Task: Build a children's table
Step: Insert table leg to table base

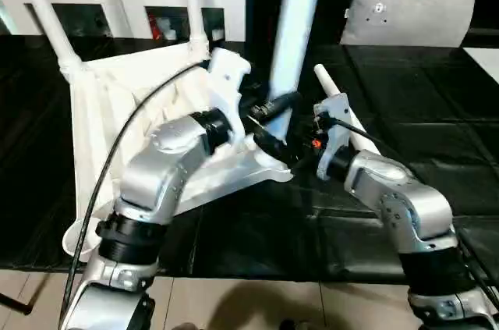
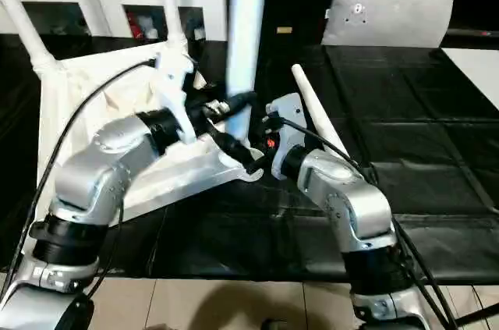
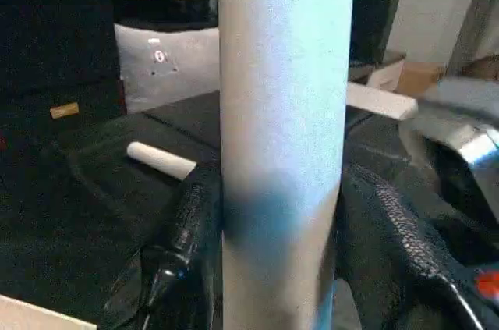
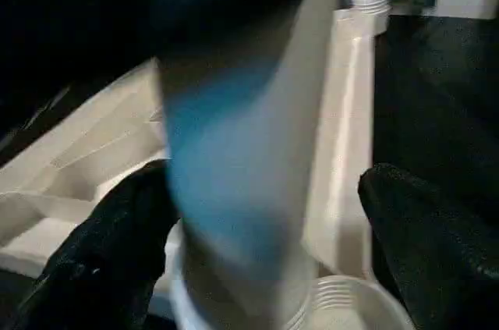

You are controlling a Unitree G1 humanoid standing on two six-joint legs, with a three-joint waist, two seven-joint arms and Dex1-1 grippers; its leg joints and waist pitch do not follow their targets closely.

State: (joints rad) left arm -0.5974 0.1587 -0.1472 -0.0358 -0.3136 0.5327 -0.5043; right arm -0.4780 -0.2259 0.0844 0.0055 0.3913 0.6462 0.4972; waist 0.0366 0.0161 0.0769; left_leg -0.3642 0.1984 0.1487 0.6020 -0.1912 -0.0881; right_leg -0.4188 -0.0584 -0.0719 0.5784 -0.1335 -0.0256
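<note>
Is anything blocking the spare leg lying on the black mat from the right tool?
Nothing visible does. The spare leg lies bare on the black mat beside the right tool, which flanks the upright leg the left tool grips.

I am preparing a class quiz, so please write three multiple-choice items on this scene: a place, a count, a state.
1. Where does the loose leg lie? A on the black mat; B on a chair; C on a shelf.
2. How many table legs show? A two; B four; C six.
3. What does the left gripper do? A hangs open; B grips the upright leg; C holds a screwdriver.
1A: it lies flat on the mat. 2B: two far legs, one upright, one loose. 3B: its fingers press the leg's sides.
</note>
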